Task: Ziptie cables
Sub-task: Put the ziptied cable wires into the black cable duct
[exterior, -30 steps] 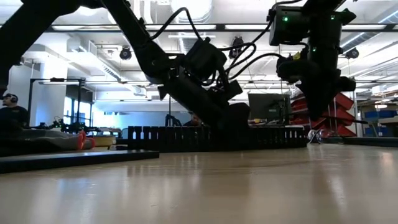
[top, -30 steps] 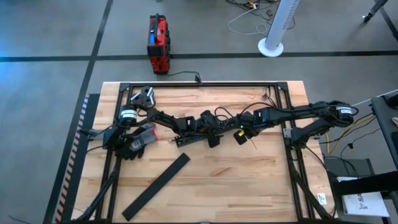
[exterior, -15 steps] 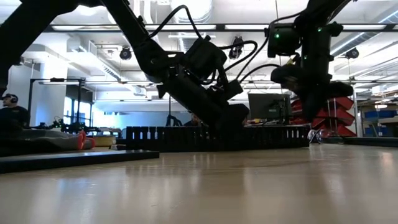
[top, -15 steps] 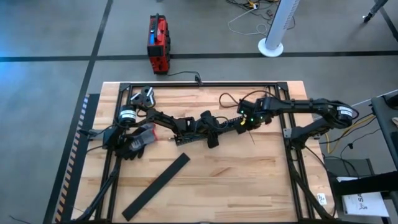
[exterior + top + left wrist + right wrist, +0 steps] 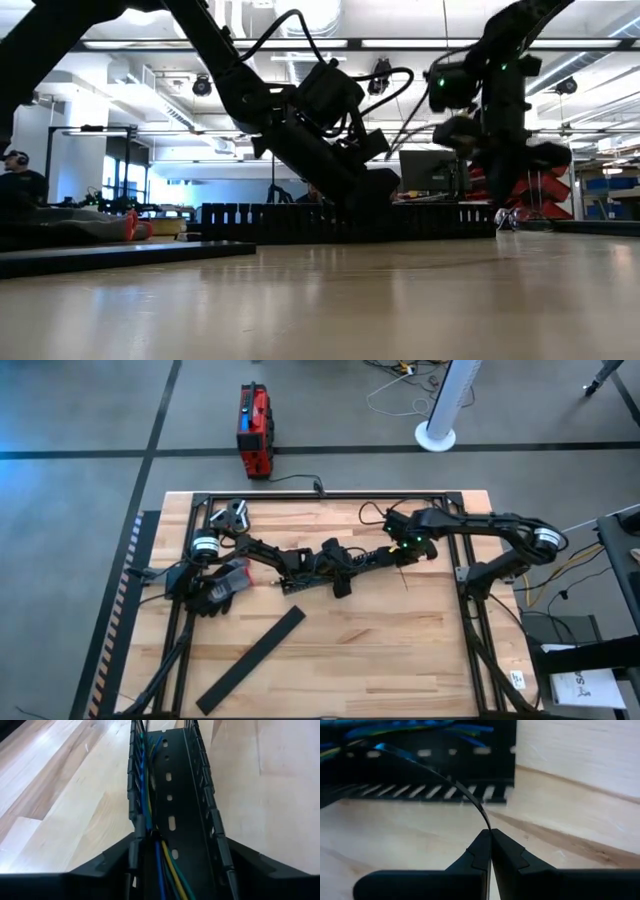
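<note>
Your right tool (image 5: 490, 851) is pinched shut on a thin dark curved plastic ziptie (image 5: 462, 787), close to the long black comb-toothed plastic duct (image 5: 172, 815). Your left tool (image 5: 172, 870) straddles that duct, which holds the thin blue, green and yellow cables (image 5: 146, 795). A tie already goes around them.

No readable writing anywhere right now. The red box (image 5: 254, 430) on the floor shows no legible label from above. A white sheet (image 5: 580, 687) at the high view's lower right corner carries dark print, but it's too small to make out. Nothing legible in the low or wrist views.
</note>
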Controlling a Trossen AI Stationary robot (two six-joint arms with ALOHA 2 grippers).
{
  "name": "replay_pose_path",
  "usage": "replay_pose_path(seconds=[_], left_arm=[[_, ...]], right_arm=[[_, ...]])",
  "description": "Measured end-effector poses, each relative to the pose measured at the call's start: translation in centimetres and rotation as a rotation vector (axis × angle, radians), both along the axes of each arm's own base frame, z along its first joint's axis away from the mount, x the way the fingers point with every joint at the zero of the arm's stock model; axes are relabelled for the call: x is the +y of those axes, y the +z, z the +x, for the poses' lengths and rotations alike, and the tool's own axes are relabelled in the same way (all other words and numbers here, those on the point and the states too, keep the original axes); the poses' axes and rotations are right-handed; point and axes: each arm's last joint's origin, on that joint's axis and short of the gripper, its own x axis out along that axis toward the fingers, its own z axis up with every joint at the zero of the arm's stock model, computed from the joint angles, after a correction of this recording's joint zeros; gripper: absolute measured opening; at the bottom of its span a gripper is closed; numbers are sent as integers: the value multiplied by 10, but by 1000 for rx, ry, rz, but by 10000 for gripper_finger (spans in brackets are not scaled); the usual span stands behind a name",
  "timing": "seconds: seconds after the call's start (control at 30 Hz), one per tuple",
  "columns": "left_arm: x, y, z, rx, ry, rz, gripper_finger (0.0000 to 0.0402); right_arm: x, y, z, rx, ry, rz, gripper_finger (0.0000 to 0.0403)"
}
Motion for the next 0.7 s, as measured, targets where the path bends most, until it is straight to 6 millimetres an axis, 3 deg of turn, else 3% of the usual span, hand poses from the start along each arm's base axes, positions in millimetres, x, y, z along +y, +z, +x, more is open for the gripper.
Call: replay_pose_path(seconds=[0.23,0.7], left_arm=[[-2,0,1,-6,-3,2,213],[-5,0,1,-3,-11,3,215]], right_arm=[[-9,-16,3,27,0,41,0],[-16,-16,2,-24,-7,68,0]])
